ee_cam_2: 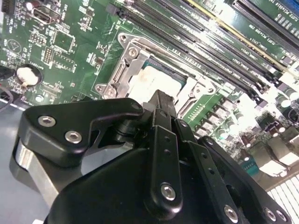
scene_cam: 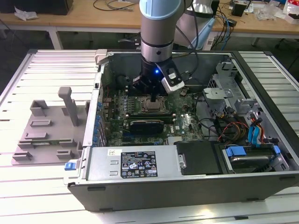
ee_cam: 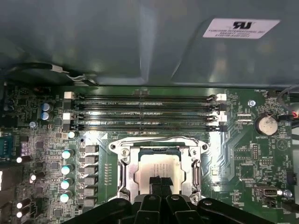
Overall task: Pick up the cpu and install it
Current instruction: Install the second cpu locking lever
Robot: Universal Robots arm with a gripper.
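The cpu (ee_cam: 160,164), a pale silver square, lies flat inside the metal-framed socket (ee_cam: 123,172) on the green motherboard. It shows in both wrist views, with the cpu (ee_cam_2: 148,80) partly hidden behind the black fingers. My gripper (ee_cam: 158,181) is shut, its two narrow tips pressed together and resting on or just over the chip's top, near one edge. In the exterior view the gripper (scene_cam: 154,99) reaches straight down into the open computer case, right over the socket (scene_cam: 152,105).
Grey plastic tray blocks (scene_cam: 46,130) sit on the slatted table at the exterior view's left. Memory slots (ee_cam: 145,112) run beside the socket. A power supply (scene_cam: 135,163), drive cage (scene_cam: 224,88) and cables (scene_cam: 233,128) crowd the case (scene_cam: 187,196).
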